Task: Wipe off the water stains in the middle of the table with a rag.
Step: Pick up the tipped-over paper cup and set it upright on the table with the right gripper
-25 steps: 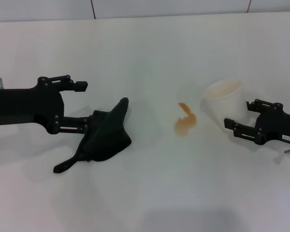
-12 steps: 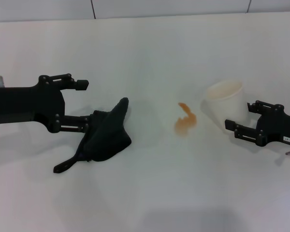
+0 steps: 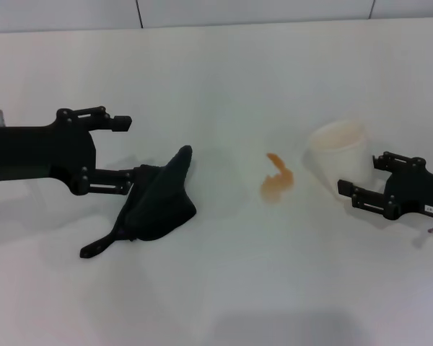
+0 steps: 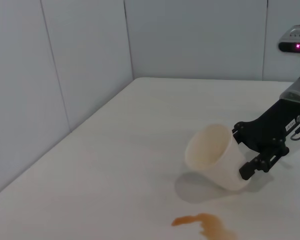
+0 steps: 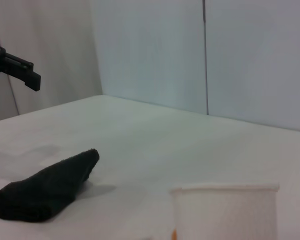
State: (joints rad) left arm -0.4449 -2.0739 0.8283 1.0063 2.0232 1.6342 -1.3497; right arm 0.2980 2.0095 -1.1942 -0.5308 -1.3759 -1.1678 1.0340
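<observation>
The water stains point(image 3: 277, 184) are an orange-brown blotch in the middle of the white table point(image 3: 224, 79); they also show in the left wrist view point(image 4: 205, 224). The black rag point(image 3: 155, 205) lies crumpled to their left, also seen in the right wrist view point(image 5: 45, 187). My left gripper point(image 3: 127, 155) is open at the rag's left edge, its nearer finger well above the cloth. My right gripper point(image 3: 361, 175) is partly closed on a white paper cup point(image 3: 338, 153); it also shows in the left wrist view point(image 4: 260, 145).
The white cup is tilted, right of the stains, between the fingers of my right gripper; it shows in the left wrist view point(image 4: 215, 156) and the right wrist view point(image 5: 225, 212). A grey panelled wall point(image 3: 252, 11) runs along the table's far edge.
My right gripper has shifted slightly at the cup. My left gripper has barely shifted at the rag. The rag and stains have not moved; the cup has shifted slightly right.
</observation>
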